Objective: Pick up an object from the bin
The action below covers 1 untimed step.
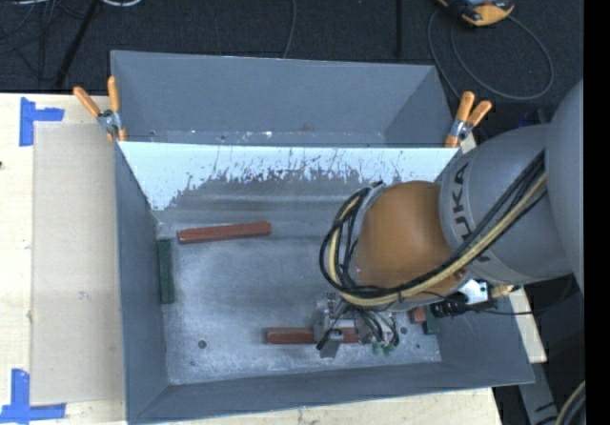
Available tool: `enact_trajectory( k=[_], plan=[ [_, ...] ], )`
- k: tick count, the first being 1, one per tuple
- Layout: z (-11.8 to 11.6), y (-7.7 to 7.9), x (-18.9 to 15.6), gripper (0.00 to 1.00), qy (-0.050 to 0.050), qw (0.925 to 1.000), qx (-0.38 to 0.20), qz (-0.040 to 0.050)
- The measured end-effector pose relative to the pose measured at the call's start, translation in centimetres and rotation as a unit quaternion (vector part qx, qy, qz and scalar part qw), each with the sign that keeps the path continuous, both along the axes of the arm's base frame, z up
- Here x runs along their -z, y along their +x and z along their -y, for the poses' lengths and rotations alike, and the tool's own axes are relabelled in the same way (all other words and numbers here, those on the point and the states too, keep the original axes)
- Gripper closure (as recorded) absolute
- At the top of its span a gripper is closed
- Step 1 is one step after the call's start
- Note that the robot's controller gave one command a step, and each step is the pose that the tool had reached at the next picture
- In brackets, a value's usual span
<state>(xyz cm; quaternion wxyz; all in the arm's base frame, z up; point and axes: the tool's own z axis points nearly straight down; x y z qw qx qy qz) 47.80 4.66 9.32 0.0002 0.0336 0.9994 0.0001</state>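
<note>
Along the left wall of the grey bin lies a dark green bar. It is slim and straight, set lengthwise against the foot of that wall, running from the far side toward the near side. Just to the right of its far end is a reddish-brown bar, flat on the floor close under the sloping far wall and pointing left to right, with its right end tipped a little toward the wall. The two bars lie near each other at that corner, but I cannot tell whether they touch.

The middle of the floor is bare, speckled metal. Further right, toward the near wall, lies a second reddish-brown bar, also pointing left to right and well apart from the other two.

The hand is down at floor level right at this near bar's right end, with dark parts of it across the bar. From here I cannot tell whether the hand is wide or narrow, or whether it has the bar in its grip. The bar looks flat on the floor.

Above the hand bulges the rounded orange cover, with black and yellow cables looped around its left side. The thick grey arm comes in over the bin's right wall.
</note>
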Motion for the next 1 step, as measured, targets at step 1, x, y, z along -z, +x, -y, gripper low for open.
enact_trajectory(
  k=[1],
  plan=[
    [0.02, -0.16, -1.32, 1.0, 0.0, 1.0, 0.0, -0.0037]
  ],
)
